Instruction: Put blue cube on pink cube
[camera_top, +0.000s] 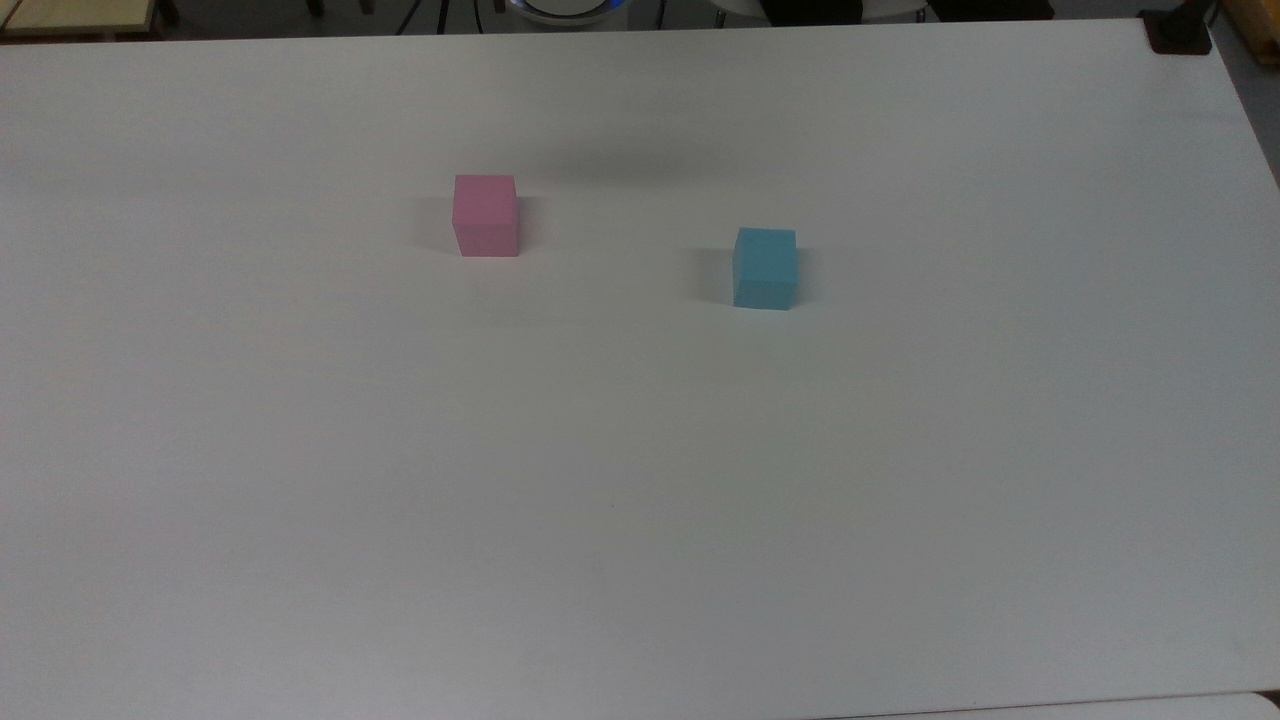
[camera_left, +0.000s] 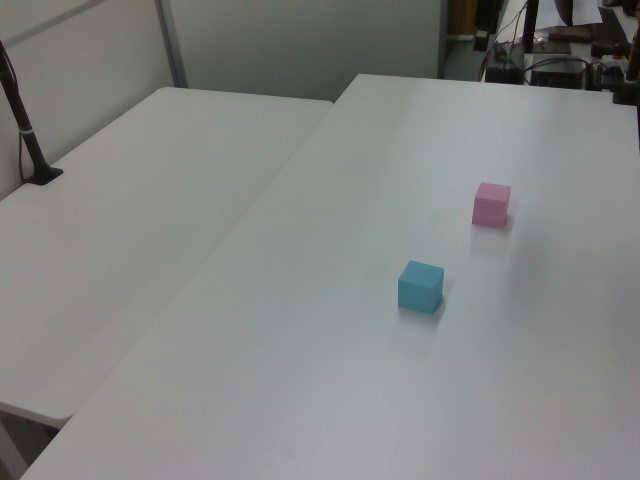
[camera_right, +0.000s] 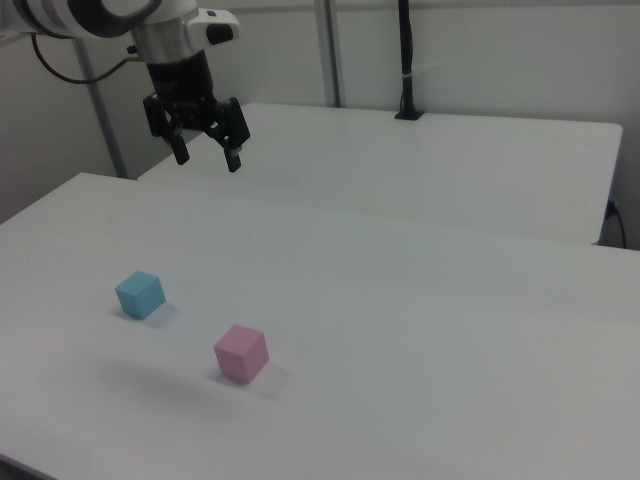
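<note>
Table (camera_top: 640, 480) surface lies bare white around both cubes, a second table (camera_right: 450, 170) behind it in the right view. My gripper (camera_right: 207, 156) hangs high above with fingers spread, holding nothing. The blue cube (camera_top: 765, 268), matte and plain, sits well apart from the pink cube (camera_top: 486, 215), on the top view's right.

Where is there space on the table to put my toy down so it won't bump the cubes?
Nearly all the table is bare. The biggest free patch is the whole near half in the top view, below the pink cube and blue cube. The gap between the cubes is free but narrower. The open pincer hangs high above the table.
</note>
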